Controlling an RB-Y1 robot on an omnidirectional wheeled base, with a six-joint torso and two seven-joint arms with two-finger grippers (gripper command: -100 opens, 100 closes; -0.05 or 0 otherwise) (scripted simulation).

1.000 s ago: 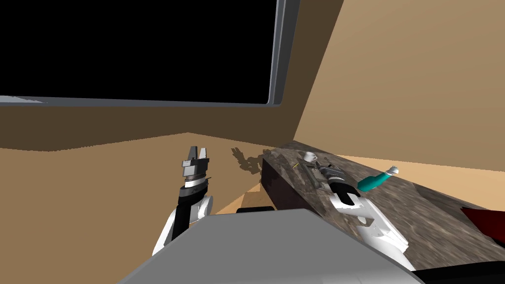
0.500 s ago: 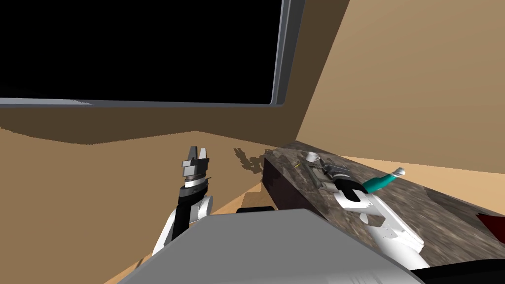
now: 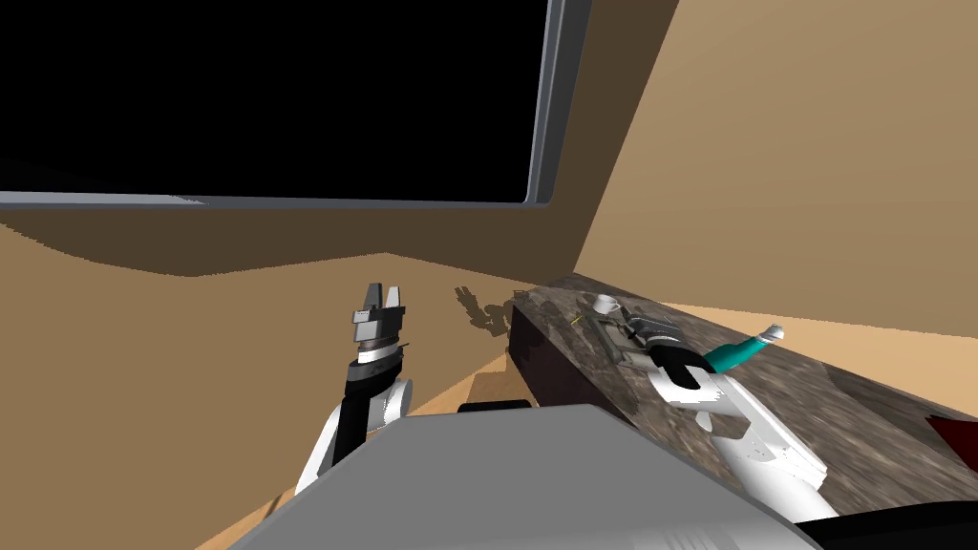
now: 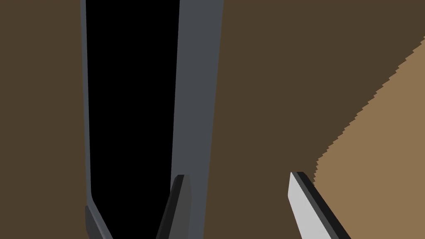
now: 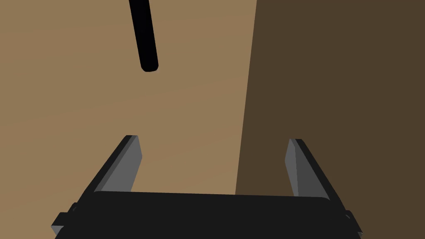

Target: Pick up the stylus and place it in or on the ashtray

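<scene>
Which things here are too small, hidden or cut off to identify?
Head view: thin yellow sliver on the marbled counter, too small to name.
Head view: flat grey thing beside the white cup, partly behind the right gripper; shape unclear.
Head view: red thing, cut off by the right edge.
Right wrist view: black rod, cut off by the top edge.

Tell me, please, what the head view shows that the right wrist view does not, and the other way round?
Head view's extras: a dark marbled counter carrying a white cup and a teal bottle, the raised left hand, and a grey-framed window around a black area. Right wrist view's extra: a black bar beyond the fingers. Shared: the open right hand, and a tan wall meeting a darker brown wall.
</scene>
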